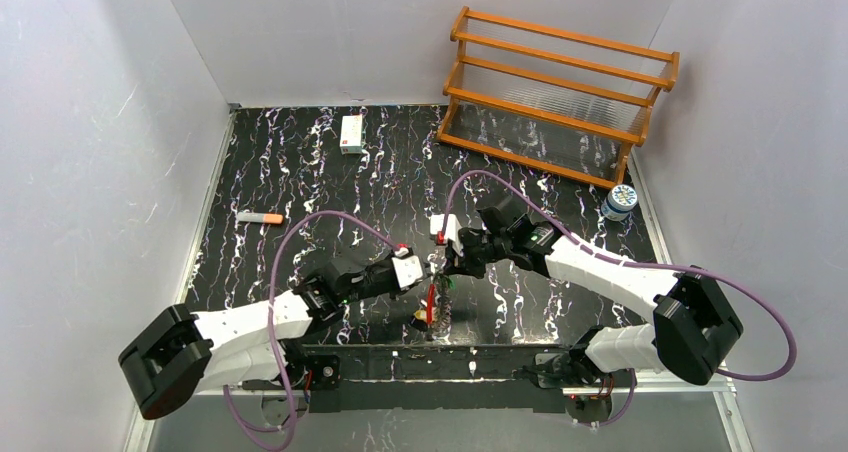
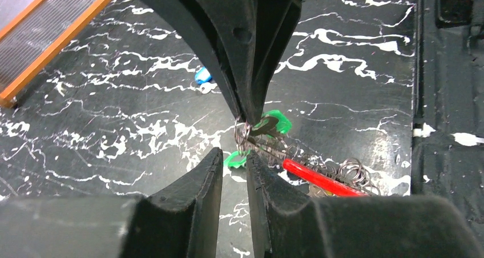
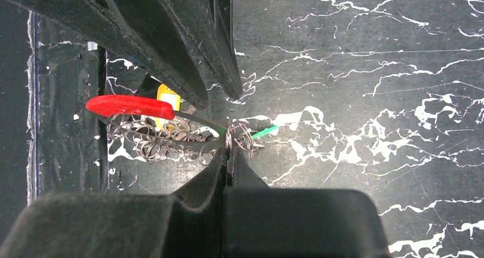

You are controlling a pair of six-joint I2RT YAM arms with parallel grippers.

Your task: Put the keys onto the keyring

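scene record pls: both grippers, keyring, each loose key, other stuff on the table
right gripper: shut on the keyring wire
left gripper: narrow gap, green piece at its tips; grip unclear
keyring: between the two grippers, red segment and small rings trailing
green key: tag beside the right gripper's tips; threaded or not, cannot tell
blue key: loose on the table, apart from the ring
other: marker, white box, wooden rack, all farther back

Overhead view plus two wrist close-ups
The desk [image 1: 330,172] is viewed from above; the keyring [image 1: 431,302] is shared by all.
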